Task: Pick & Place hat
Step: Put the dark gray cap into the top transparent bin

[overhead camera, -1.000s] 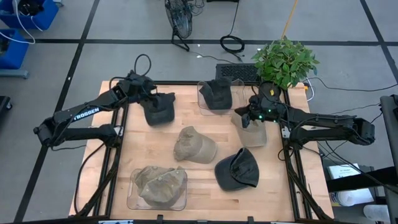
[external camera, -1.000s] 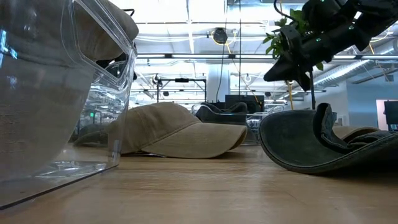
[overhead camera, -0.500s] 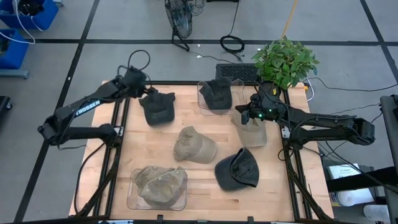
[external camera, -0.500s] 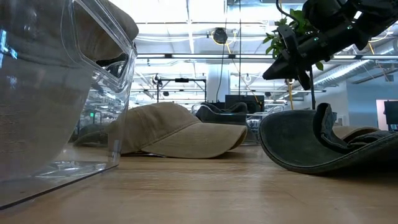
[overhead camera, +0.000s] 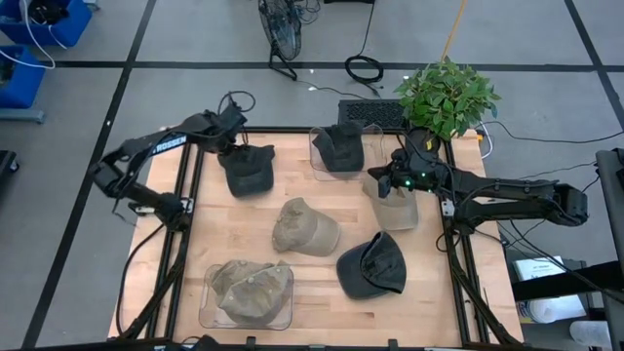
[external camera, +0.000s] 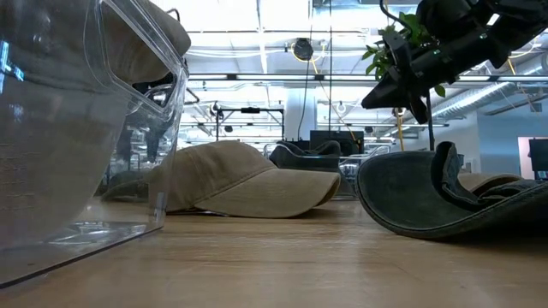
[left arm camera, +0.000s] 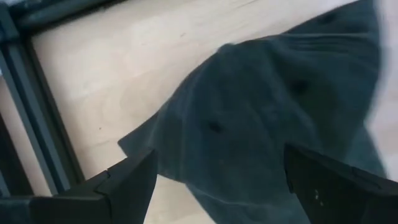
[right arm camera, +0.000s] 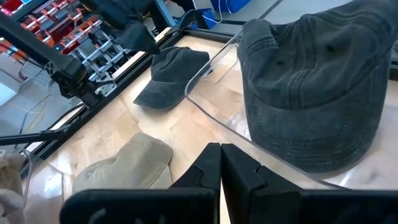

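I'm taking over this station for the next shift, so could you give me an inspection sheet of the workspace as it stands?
Surface: wooden table in a black frame.
Job's things: dark cap far left; tan cap at centre; dark cap upside down; tan cap under the right arm; dark cap in the far clear bin; tan cap in the near clear bin.
Clutter: nothing seen.
Grippers: left gripper over the far-left cap, jaws open; right gripper raised near the far bin, jaws shut, empty.
Cables: black cable coiled on the floor.
Surroundings: potted plant at the far right corner.
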`<state>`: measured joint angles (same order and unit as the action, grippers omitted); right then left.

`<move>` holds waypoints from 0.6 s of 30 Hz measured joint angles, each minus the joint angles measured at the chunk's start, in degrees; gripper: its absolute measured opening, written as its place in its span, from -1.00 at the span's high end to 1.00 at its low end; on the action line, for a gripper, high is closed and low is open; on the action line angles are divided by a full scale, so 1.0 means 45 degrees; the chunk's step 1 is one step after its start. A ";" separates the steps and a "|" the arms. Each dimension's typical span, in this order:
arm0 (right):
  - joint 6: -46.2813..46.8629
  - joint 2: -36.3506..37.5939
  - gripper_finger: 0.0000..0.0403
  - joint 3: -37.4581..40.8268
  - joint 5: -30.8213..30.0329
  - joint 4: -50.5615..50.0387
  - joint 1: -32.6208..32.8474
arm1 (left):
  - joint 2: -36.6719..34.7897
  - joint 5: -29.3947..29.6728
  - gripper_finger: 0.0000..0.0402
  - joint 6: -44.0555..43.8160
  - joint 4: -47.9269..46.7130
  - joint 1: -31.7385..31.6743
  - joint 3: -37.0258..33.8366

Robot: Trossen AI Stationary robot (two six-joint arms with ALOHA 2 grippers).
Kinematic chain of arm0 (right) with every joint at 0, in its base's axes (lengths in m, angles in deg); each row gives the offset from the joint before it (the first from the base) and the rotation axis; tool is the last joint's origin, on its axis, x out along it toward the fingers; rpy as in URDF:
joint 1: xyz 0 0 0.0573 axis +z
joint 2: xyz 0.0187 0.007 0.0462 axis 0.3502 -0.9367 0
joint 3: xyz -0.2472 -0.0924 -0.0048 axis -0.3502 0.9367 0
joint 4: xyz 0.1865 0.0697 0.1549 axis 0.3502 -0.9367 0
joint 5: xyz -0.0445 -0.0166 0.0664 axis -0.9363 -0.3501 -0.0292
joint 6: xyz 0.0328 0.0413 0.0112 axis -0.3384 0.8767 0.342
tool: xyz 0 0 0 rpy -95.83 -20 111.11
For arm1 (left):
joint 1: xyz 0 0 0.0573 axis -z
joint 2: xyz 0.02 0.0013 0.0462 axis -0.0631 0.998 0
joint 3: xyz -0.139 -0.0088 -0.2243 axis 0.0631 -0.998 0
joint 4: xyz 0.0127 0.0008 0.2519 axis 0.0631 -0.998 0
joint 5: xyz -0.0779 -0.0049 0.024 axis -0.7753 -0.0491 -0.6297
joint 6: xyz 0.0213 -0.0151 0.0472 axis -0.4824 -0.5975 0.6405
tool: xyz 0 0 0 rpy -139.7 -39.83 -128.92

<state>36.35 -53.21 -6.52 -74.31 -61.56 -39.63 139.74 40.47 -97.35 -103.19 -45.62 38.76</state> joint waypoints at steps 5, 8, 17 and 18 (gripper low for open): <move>0.0005 0.0000 1.00 0.0000 0.0015 -0.0053 0.0360 | 0.0776 -0.0052 -0.69 -0.0534 -0.0834 -0.0377 -0.0006; -0.0020 0.0000 1.00 0.0000 0.0024 -0.0058 0.0551 | 0.1263 -0.0193 -0.65 -0.0517 -0.0766 -0.0656 -0.0011; -0.0199 0.0000 1.00 0.0000 0.0025 -0.0073 0.0616 | 0.2925 -0.0543 -0.49 -0.0456 -0.0014 -0.0911 -0.0011; -0.0199 0.0000 1.00 0.0000 0.0048 -0.0071 0.0616 | 0.3057 -0.0543 -0.47 -0.0460 0.0011 -0.0883 -0.0011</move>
<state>35.45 -53.21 -6.52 -74.10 -61.88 -36.86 153.49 38.03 -99.42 -103.14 -49.60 38.71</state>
